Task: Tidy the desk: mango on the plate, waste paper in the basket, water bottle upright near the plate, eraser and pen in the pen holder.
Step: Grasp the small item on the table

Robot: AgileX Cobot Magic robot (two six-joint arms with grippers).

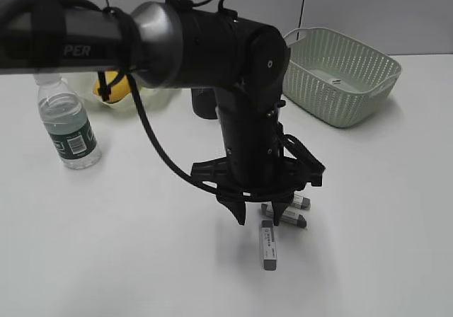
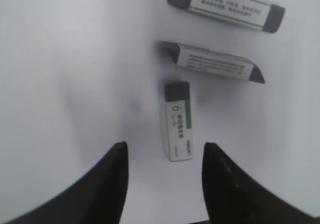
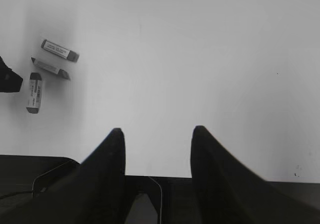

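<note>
Three grey-tipped erasers lie together on the white desk (image 1: 106,246). The nearest eraser (image 2: 177,121) (image 1: 268,245) points lengthwise at my left gripper (image 2: 165,149) (image 1: 260,214), which hangs open just above the desk, the eraser's end just short of its fingertips. My right gripper (image 3: 156,131) is open over bare desk, far from the erasers (image 3: 34,92). The water bottle (image 1: 69,129) stands upright at the left. The mango (image 1: 117,87) peeks out behind the left arm, with the plate's pale rim (image 1: 157,94) beside it. Only a bit of the black pen holder (image 1: 202,105) shows behind the arm. Waste paper and pen are out of view.
The pale green basket (image 1: 354,94) stands at the back right. The other two erasers (image 2: 225,6) (image 2: 215,62) lie crosswise just beyond the nearest one. The left arm spans the upper left of the exterior view.
</note>
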